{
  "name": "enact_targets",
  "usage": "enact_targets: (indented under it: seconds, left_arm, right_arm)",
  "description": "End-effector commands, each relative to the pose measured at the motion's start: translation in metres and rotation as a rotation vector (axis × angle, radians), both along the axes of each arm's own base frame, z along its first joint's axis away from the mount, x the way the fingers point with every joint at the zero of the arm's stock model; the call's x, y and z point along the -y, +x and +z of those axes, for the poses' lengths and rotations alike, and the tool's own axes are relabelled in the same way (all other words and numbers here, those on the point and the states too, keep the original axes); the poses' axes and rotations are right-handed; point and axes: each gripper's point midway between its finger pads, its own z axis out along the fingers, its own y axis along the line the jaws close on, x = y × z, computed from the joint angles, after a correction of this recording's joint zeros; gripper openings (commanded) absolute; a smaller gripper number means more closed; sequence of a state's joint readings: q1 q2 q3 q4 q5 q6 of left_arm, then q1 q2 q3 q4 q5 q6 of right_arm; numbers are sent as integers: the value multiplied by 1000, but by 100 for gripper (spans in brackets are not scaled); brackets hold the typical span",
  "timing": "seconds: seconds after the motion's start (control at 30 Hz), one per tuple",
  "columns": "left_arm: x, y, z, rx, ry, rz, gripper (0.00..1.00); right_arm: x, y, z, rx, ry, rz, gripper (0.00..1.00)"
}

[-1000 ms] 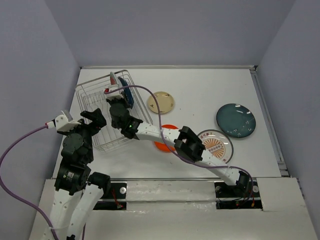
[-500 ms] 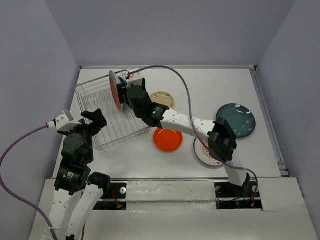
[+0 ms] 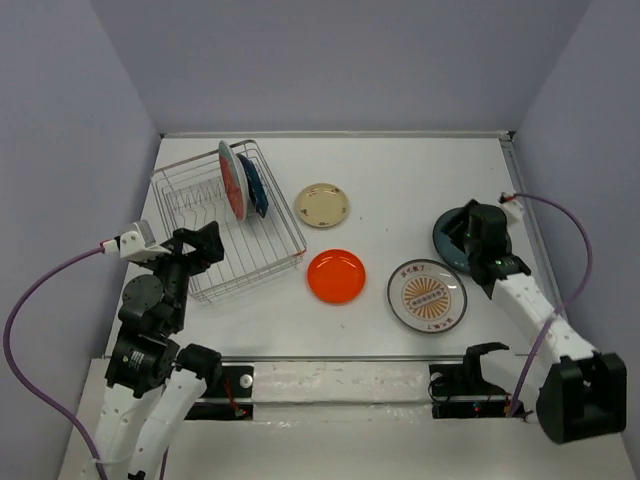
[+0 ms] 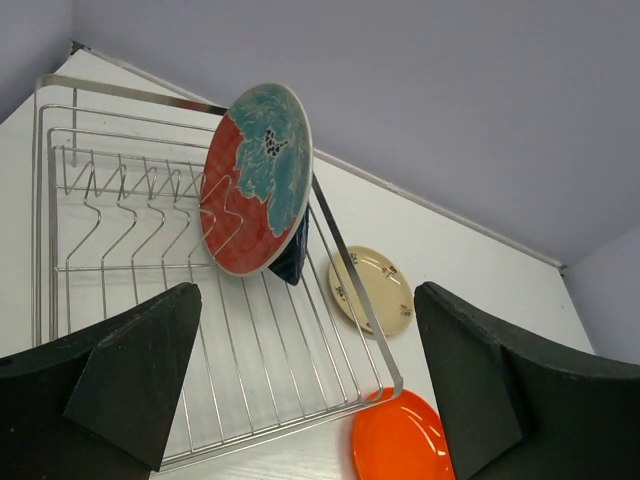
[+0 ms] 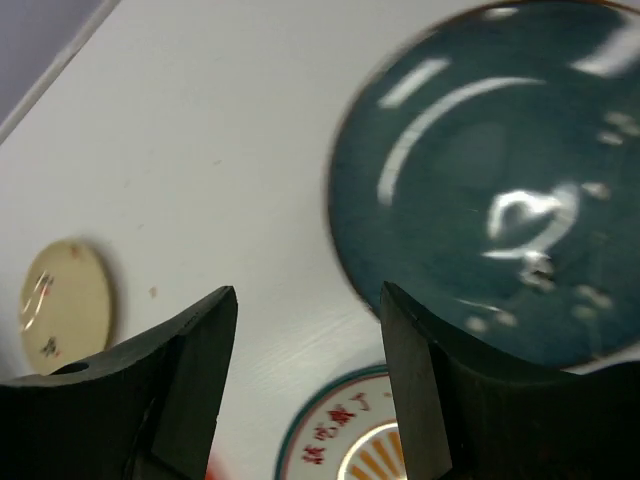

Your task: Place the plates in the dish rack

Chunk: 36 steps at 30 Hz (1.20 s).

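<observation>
Since the earlier frames the right arm has swung away from the dish rack (image 3: 225,230) and across to the right side of the table (image 3: 400,170). The red-and-teal floral plate (image 4: 255,180) is left standing on edge among the tines at the rack's far end. The dark blue leaf-shaped plate (image 4: 295,262) stands just behind it in the same end of the rack, touching or nearly touching it; the rest of the tine rows hold nothing.

Four plates lie flat on the table outside the rack. The cream plate (image 3: 322,205) is just right of the rack's far corner and the plain orange plate (image 3: 336,276) is near its front right corner. The white plate with the orange emblem (image 3: 427,296) lies further right. The dark teal plate (image 5: 480,200) is beyond that, near the table's right edge.

The right gripper (image 5: 307,292) hovers over the teal plate's near-left rim, its jaws spread wide with nothing between them. The left gripper (image 4: 305,290) hangs at the rack's near side, facing the rack, also spread wide and holding nothing.
</observation>
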<state>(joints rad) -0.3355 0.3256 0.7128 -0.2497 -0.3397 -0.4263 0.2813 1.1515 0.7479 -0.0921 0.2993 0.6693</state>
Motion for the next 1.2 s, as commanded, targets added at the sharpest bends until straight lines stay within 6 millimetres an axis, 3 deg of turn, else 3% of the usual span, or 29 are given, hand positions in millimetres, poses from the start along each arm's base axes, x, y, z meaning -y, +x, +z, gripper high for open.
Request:
enact_targets:
  seconds: [0.0,0.13,0.27,0.3,0.5,0.63,0.67,0.9,0.93,1.0,1.17]
  left_arm:
    - [11,-4,17,79,2,-67,99]
    - [13,-8,19,96,1,-82,99]
    - [13,-12,21,107,3,-87,99]
    - [13,-13,22,110,2,-87,99]
    - [17,-16,23,120,-1,-114,99]
    - [19,-17,23,123,-1,-123,99]
    - [19,-18,23,124,-2,-123,99]
    - [17,-17,22,118,0,-114,99]
    - [18,-17,22,115,1,-114,99]
    - [18,-16,21,111,2,-116,99]
    - [18,-14,20,105,8,-110,99]
  right_arm:
    - [93,-51,-9,38,155,-341,66]
    - [148,-78,-48,-59,149,-520,67]
    - [184,-102,-80,-145,223,-648,67]
    - [187,-105,-80,-135,233,-661,67]
    - [181,-105,-86,-140,275,-611,68]
    - [165,-87,-99,-145,370,-496,68]
    - [151,-84,-112,-177,424,-436,68]
    - [145,-68,-133,-177,545,-408,63]
    - [145,-68,-135,-177,554,-412,61]
    - [142,-64,-141,-171,596,-412,44]
    - [138,-60,-153,-147,681,-422,26]
